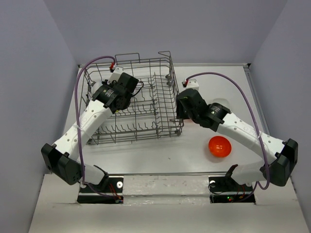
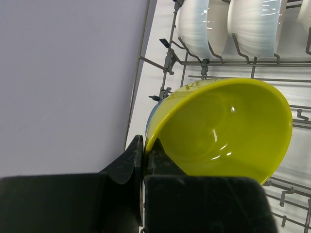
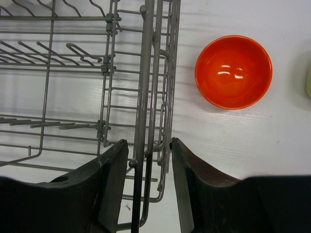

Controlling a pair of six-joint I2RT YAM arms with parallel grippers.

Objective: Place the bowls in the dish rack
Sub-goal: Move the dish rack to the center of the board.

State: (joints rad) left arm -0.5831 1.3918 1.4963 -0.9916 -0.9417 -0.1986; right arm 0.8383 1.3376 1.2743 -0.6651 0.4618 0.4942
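In the left wrist view my left gripper (image 2: 144,143) is shut on the rim of a yellow-green bowl (image 2: 223,126), which it holds tilted inside the dish rack (image 2: 160,63). A sliver of a blue bowl (image 2: 150,120) shows just behind it. Three white bowls (image 2: 199,29) (image 2: 255,24) stand on edge between the tines further in. My right gripper (image 3: 148,143) is open and straddles the rack's right side wall (image 3: 146,73), whose wires pass between its fingers. An orange-red bowl (image 3: 233,71) sits upright on the table to the right of the rack (image 1: 141,60), also visible from above (image 1: 219,146).
A pale yellow-green sliver (image 3: 308,82) shows at the right edge of the right wrist view. Grey walls close in the table on the left, back and right. The table's front edge (image 1: 160,172) runs just past the arm bases.
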